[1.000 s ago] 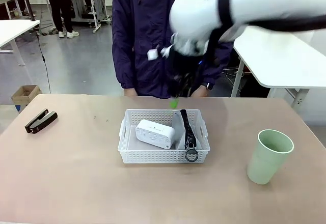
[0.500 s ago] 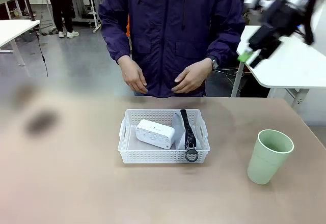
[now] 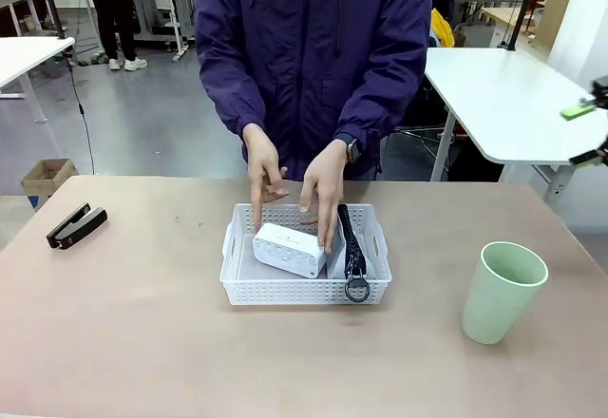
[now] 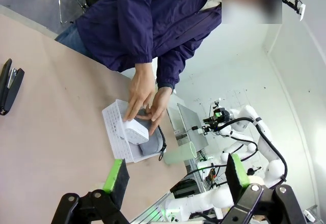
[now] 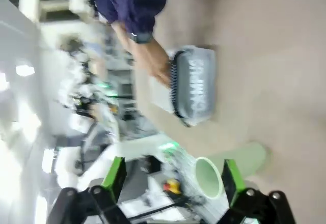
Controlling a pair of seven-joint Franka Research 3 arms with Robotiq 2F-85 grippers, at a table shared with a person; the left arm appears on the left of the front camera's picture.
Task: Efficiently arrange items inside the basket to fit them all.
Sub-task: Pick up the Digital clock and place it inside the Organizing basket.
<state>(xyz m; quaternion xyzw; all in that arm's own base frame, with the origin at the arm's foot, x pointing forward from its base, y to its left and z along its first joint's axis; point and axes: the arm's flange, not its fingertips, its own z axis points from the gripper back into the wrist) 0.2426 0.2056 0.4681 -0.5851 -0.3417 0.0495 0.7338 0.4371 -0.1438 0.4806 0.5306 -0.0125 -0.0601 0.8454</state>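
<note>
Both open, left pincer [image 4: 175, 175] and right pincer [image 5: 173, 176] hang well apart from the basket [image 3: 285, 291]

My left gripper [image 4: 176, 174] is black. Its two fingers [image 4: 104, 208] are built of jointed links with round pale pins [image 4: 253, 188] at the pivots, and each carries a flat, black pad [image 4: 116, 175] on its inner face, backed with bright green. My right gripper [image 5: 173, 174] is made the same way, with black links, round pins and green-backed black pads. Farther off, my right arm [image 4: 275, 168] is glossy white with rounded joints, and a thin dark line follows its curve.
</note>
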